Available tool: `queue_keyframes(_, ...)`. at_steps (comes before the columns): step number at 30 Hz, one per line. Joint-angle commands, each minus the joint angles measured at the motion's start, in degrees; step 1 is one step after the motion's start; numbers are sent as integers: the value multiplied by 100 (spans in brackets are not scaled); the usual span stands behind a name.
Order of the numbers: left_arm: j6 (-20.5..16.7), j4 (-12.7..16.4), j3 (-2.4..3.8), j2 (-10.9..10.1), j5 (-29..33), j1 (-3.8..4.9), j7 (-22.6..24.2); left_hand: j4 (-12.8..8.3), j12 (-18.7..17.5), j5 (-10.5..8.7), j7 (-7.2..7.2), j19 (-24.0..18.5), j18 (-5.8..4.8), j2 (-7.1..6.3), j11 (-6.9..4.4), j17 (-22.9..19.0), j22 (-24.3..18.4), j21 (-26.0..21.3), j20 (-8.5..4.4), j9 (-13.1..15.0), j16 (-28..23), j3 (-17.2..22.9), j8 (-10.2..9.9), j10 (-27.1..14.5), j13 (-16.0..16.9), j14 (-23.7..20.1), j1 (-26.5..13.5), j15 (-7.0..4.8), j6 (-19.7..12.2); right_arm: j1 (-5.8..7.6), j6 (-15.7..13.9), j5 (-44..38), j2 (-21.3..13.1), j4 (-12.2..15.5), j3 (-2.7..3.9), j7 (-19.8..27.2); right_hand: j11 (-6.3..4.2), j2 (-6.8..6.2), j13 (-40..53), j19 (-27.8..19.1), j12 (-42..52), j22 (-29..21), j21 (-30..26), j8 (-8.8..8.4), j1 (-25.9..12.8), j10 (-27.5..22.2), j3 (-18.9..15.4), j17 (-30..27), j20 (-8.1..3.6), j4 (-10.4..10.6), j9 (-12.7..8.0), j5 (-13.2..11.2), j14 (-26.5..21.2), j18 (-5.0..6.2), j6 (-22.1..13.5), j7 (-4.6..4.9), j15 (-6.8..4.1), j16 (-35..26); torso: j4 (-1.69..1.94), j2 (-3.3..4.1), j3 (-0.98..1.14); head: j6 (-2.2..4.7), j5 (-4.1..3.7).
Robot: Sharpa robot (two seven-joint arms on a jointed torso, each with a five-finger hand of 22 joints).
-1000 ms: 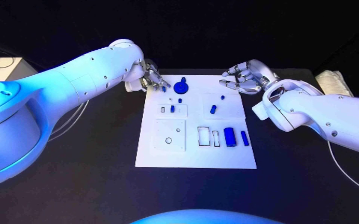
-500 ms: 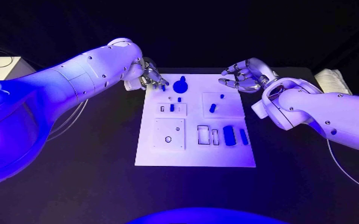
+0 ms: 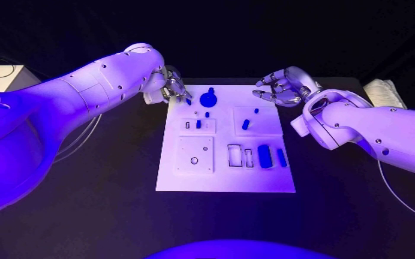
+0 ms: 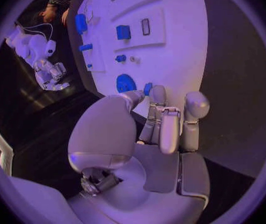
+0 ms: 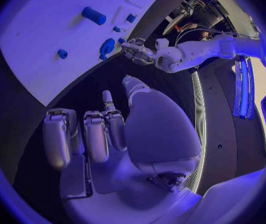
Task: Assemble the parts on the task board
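The left hand (image 4: 161, 129) reaches over the left edge of the task board (image 4: 183, 50), its fingers (image 4: 195, 107) side by side and pointing at the plate. A small blue part (image 4: 147, 88) sits at the fingertips, just beside a round blue part (image 4: 125, 82). Beyond lie more blue parts (image 4: 123, 32), and the right hand (image 4: 51, 74) hovers off the board's far side.

From the head we look down on the counter (image 3: 104, 211) and the whole task board (image 3: 226, 181). Our wrist cameras sit close behind each hand, both sharing the board's far end.
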Motion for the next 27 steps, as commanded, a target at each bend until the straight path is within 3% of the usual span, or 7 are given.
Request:
queue_keyframes(1, 71, 21, -1, 10, 64, -3, 77, -105, -14, 13, -33, 22, -14, -9, -26, 485, 31, 34, -30, 73, 39, 177, 97, 34, -16, 102, 108, -57, -30, -2, 71, -56, 2, 6, 2, 45, -24, 3, 1080, 335, 8, 1122, -30, 28, -21, 149, 36, 925, -28, -8, -5, 35, 458, 110, 19, -28, -19, -8, 4, 1, 0, -4, -2)
queue_keyframes(12, 5, 77, -2, -39, 262, -3, 96, -404, -35, 5, -20, 133, -48, -64, -28, 615, 214, 157, -35, 132, 111, 738, 294, 144, -58, 175, 86, -64, -81, -2, 72, -57, -1, 2, 2, 48, -24, 3, 1080, 335, 8, 1122, -30, 28, -21, 149, 36, 925, -28, -8, -5, 35, 458, 110, 19, -28, -19, -8, 2, -8, 0, -20, -4)
queue_keyframes(16, -94, 206, 0, -135, 487, -2, 83, -579, -24, 27, -23, 238, -76, -150, -38, 740, 369, 263, -43, 145, 173, 1029, 379, 219, -67, 246, 3, -74, -51, -2, 67, -57, -12, 3, 2, 49, -24, 3, 1080, 335, 8, 1122, -30, 28, -21, 149, 36, 925, -28, -8, -5, 35, 458, 110, 19, -28, -19, -8, 0, -9, 0, -11, -8)
queue_keyframes(20, -256, 490, 1, -331, 691, 0, 95, -791, -14, 117, -45, 382, -114, -318, -67, 944, 574, 403, -66, 131, 262, 1346, 447, 341, -77, 355, -133, -101, 57, -2, 61, -57, -34, 7, 2, 48, -25, 2, 1080, 329, 8, 1114, -44, 32, -24, 149, 45, 918, -28, -7, -5, 37, 456, 113, 24, -29, -20, -11, 8, -13, 1, -11, -14)
queue_keyframes(22, -349, 678, 0, -453, 739, 1, 110, -865, 54, 179, -62, 420, -125, -410, -80, 1029, 630, 442, -78, 115, 296, 1436, 461, 469, 77, 397, -207, -117, 121, -2, 58, -57, -47, 9, 2, 47, -25, 2, 1080, 329, 8, 1114, -44, 32, -24, 149, 45, 918, -28, -7, -5, 37, 456, 113, 24, -29, -20, -11, 12, -20, 2, -15, -15)
queue_keyframes(24, -470, 892, -1, -588, 746, 3, 133, -964, 113, 340, -94, 502, -148, -525, -117, 1170, 742, 514, -102, 75, 351, 1544, 456, 651, 249, 464, -292, -141, 239, -2, 54, -57, -63, 13, 2, 47, -25, 2, 1080, 329, 8, 1114, -44, 32, -24, 149, 45, 918, -28, -7, -5, 37, 456, 113, 24, -29, -20, -11, 19, -22, 1, -5, -18)
queue_keyframes(27, -649, 1209, -4, -780, 735, 4, 167, -1020, 132, 482, -114, 548, -160, -580, -138, 1240, 802, 553, -121, 45, 378, 1599, 442, 762, 340, 496, -350, -162, 315, -2, 48, -57, -84, 15, 1, 46, -25, 2, 1083, 329, 12, 1114, -44, 33, -26, 152, 46, 919, -28, -6, -5, 37, 457, 113, 25, -30, -20, -10, 38, -37, 3, -9, -42)
